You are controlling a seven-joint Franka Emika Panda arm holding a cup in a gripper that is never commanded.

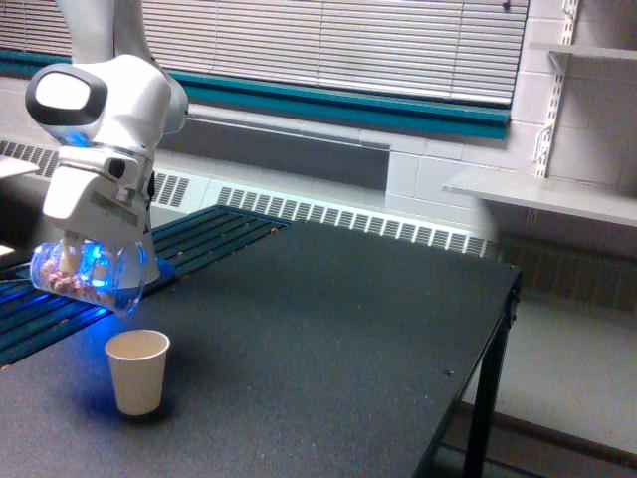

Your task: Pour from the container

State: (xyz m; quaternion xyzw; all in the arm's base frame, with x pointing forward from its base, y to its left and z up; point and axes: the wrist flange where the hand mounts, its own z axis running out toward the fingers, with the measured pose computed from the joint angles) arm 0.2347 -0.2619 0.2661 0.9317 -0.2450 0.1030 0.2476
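Container [88,274] position: I see it gripped in the claw [82,261], directly under the white gripper body, lying tilted on its side, lit blue. Small pinkish-brown pieces sit along its lower wall. The claw is clamped on the container; I cannot make out the fingers themselves through the glare. Relative to the paper cup [137,370], the container hangs above and slightly toward the exterior view's left, not touching it. The paper cup stands upright on the dark table [328,339].
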